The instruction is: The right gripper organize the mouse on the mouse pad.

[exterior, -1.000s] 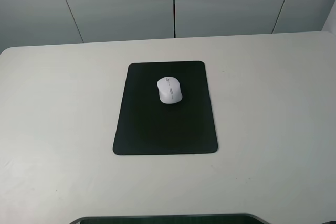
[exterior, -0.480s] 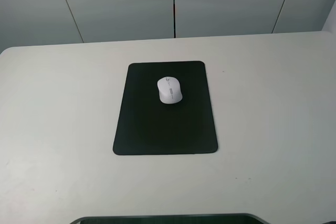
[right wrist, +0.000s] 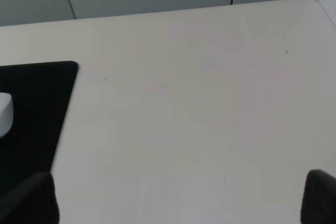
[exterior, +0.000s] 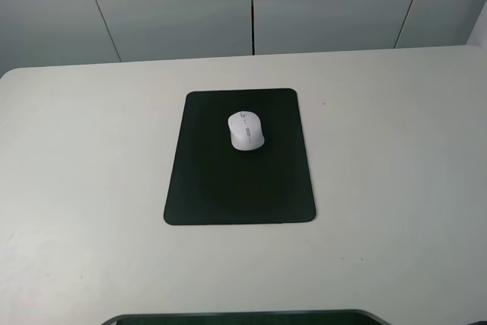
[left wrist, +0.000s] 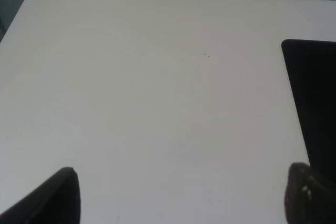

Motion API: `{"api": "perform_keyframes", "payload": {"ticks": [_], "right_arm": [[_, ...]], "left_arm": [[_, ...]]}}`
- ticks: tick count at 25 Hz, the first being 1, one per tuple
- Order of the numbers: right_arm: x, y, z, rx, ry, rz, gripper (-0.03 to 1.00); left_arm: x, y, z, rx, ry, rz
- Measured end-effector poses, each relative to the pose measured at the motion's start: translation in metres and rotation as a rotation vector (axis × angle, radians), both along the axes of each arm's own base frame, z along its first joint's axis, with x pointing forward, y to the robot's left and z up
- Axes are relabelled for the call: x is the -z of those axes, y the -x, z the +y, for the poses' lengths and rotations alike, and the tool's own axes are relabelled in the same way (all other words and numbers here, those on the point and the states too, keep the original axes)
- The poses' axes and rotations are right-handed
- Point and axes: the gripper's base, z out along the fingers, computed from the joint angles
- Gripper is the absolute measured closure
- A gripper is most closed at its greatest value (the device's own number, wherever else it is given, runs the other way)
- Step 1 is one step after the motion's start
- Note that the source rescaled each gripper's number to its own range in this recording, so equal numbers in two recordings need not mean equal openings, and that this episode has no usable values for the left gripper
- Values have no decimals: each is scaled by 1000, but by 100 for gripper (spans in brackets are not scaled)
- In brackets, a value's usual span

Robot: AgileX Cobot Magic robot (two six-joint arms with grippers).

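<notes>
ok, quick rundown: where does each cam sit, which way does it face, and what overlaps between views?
Exterior high: mounted high at the near side, looking down and across the table toward the back wall panels; sees the mouse on the mouse pad; neither claw in view.
Left wrist: low over the table, facing the wall; left claw tips wide apart, one pad edge.
Right wrist: same kind of pose; right claw open, pad corner and a sliver of the mouse.
Shared: all three show the mouse pad and table.

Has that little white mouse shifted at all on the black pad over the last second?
No. The mouse sits in the same spot on the mouse pad, in the far half, the same gap from the pad's far edge as before.
</notes>
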Motion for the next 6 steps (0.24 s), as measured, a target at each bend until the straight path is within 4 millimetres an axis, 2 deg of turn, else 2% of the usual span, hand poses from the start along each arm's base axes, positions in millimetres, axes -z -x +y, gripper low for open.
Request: {"api": "perform_keyframes", "payload": {"ticks": [6], "right_arm": [[0, 0, 0, -14, 15, -1, -3]], "left_arm": [[0, 0, 0, 0, 0, 0]]}}
